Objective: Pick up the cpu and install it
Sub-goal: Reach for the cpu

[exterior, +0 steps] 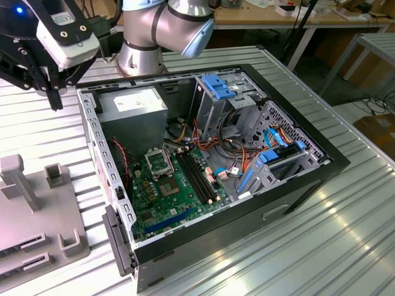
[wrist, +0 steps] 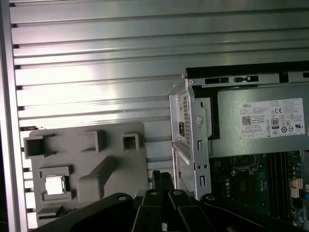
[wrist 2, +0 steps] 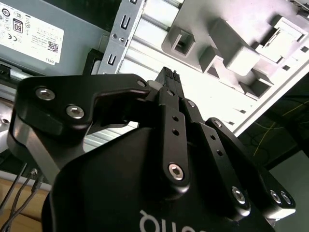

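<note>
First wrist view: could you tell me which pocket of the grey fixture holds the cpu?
The framed square pocket, where the silver cpu lies flat; the three smaller pockets show bare grey.

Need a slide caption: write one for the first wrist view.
Gripper over the ribbed table; cpu resting in the grey tray beside the open computer case.

Robotics lab or workshop, ribbed metal worktable (exterior: 345, 246), opened computer case (exterior: 308, 185), robot arm (exterior: 166, 28), wooden benches (exterior: 345, 17) behind
</note>
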Motion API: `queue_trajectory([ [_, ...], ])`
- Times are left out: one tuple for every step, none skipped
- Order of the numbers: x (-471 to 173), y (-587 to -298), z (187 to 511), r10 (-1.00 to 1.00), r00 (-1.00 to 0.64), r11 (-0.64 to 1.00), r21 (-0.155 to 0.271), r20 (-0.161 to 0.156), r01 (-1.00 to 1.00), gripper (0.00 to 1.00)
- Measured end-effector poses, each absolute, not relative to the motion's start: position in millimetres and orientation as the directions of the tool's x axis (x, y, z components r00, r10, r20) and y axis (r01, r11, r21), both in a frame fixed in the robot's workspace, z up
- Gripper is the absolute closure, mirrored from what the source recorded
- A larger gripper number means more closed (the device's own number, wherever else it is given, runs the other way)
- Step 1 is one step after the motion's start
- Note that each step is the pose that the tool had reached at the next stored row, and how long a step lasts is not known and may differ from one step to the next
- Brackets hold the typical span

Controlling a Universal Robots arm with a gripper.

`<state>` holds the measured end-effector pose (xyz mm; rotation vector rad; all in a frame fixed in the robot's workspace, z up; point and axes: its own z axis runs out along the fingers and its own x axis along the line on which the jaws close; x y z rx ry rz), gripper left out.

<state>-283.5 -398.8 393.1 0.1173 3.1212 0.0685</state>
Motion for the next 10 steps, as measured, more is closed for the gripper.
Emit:
queue_trajectory([
  [-284.7,-398.9,393.1,0.075,-0.997,0.996,0.044,-0.016,0.075,0.89],
  [-285.6,-398.9,393.0,0.075,-0.997,0.996,0.045,-0.016,0.074,0.89],
  [-286.8,-398.9,393.0,0.075,-0.997,0.996,0.045,-0.015,0.074,0.89],
  [-287.9,-398.8,393.0,0.075,-0.997,0.996,0.045,-0.015,0.075,0.89],
  [-289.1,-398.9,393.0,0.075,-0.997,0.996,0.045,-0.015,0.075,0.89],
  [-290.8,-398.9,393.0,0.075,-0.997,0.996,0.044,-0.015,0.075,0.89],
  [-292.7,-398.9,393.0,0.075,-0.997,0.996,0.044,-0.014,0.075,0.89],
  [-293.7,-398.9,392.9,0.075,-0.997,0.996,0.044,-0.014,0.075,0.89],
  [-294.4,-398.9,392.9,0.075,-0.997,0.996,0.044,-0.014,0.075,0.89],
  [-294.8,-398.9,392.9,0.075,-0.997,0.996,0.044,-0.014,0.075,0.89],
])
